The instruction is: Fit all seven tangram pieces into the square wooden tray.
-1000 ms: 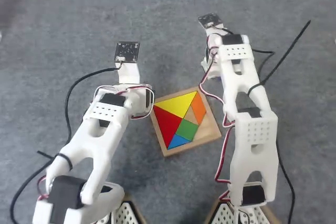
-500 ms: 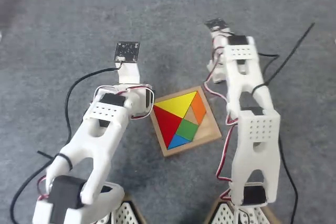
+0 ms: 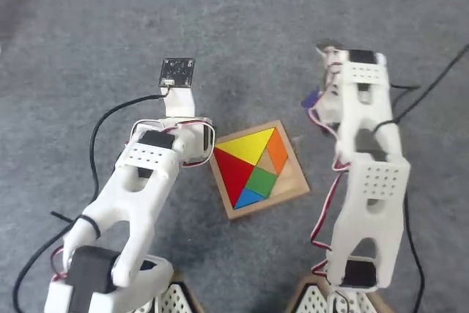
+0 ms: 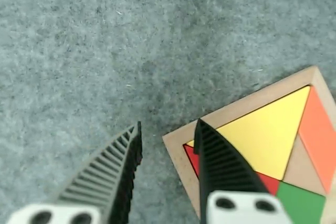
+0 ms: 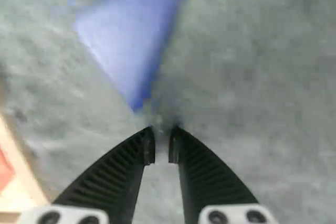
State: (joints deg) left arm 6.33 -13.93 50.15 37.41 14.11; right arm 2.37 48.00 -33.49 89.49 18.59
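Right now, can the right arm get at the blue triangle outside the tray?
Probably yes: the blue triangle lies on the mat just ahead of the right gripper, nothing between; its nearly shut jaws would need opening.

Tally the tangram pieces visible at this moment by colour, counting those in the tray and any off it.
Yellow piece: 1
Red piece: 1
Orange piece: 1
Green piece: 1
Light blue piece: 1
Blue-violet piece, on the mat outside the tray: 1
Total: 6 pieces visible
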